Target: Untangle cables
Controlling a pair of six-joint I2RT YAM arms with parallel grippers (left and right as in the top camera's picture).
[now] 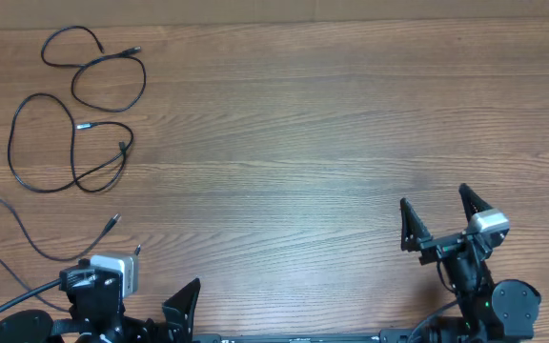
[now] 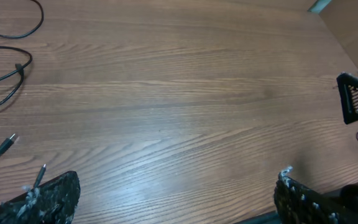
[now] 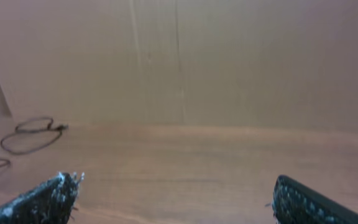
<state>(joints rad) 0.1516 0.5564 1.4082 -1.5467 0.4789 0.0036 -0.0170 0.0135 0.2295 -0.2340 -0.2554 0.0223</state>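
Several thin cables point(image 1: 74, 124) lie looped at the surface's point(image 1: 303, 124) far left, one cut off by the frame's edge.
Left fingers point(image 2: 48, 199) and right fingers point(image 1: 409, 227) stand wide apart, empty, well away from the cables, which show only as a blur in the right wrist view.

Location type: robotics lab test station. Indicators: a left arm point(image 1: 98, 286) and a right arm point(image 1: 479, 276) mounted at the near edge of a wood-grain surface point(image 1: 303, 124); a plain brown panel point(image 3: 229, 62) along its far edge; thin black cables point(image 1: 10, 143) near its far left corner.
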